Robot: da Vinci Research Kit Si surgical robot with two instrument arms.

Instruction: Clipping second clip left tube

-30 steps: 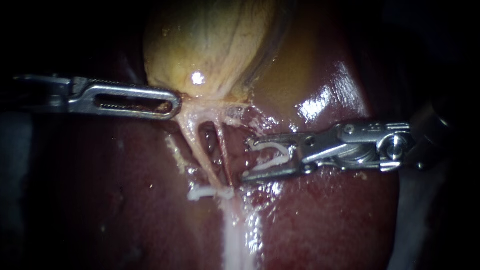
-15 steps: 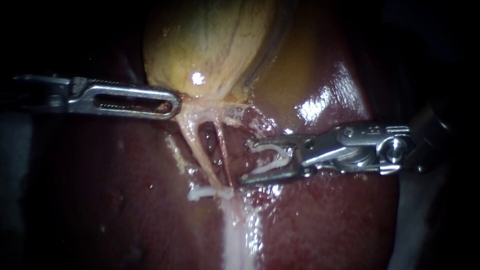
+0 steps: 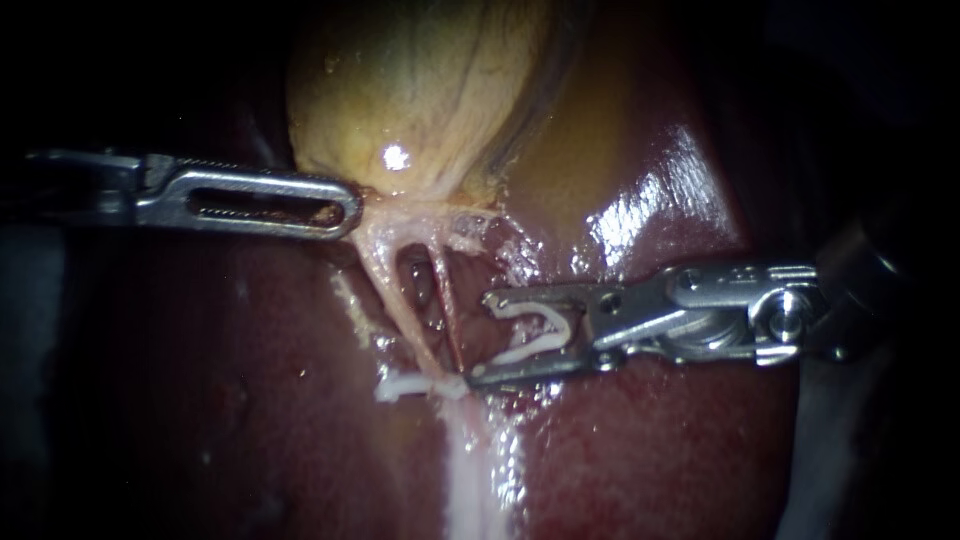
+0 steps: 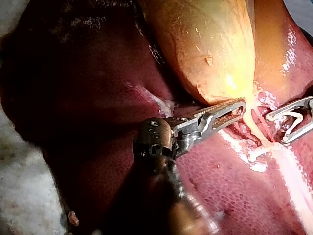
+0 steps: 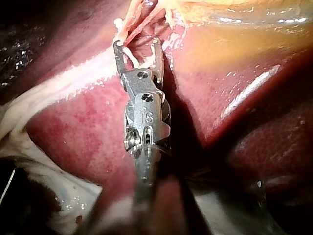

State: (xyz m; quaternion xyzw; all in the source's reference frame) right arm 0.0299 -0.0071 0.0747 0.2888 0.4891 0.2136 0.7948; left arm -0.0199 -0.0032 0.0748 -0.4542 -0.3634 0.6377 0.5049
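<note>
The left instrument (image 3: pixel 345 208) has its pincer closed on the gallbladder (image 3: pixel 420 90) at the neck, evidently to draw it aside so that the left tube (image 3: pixel 392 290) stands taut above the seated clip (image 3: pixel 405 385). The right instrument (image 3: pixel 480 340) has its pincer spread wide, carrying an open white clip (image 3: pixel 535 348). It lies just beside the right tube (image 3: pixel 447 300) and is not yet around the left tube, so the approach is judged incomplete.
</note>
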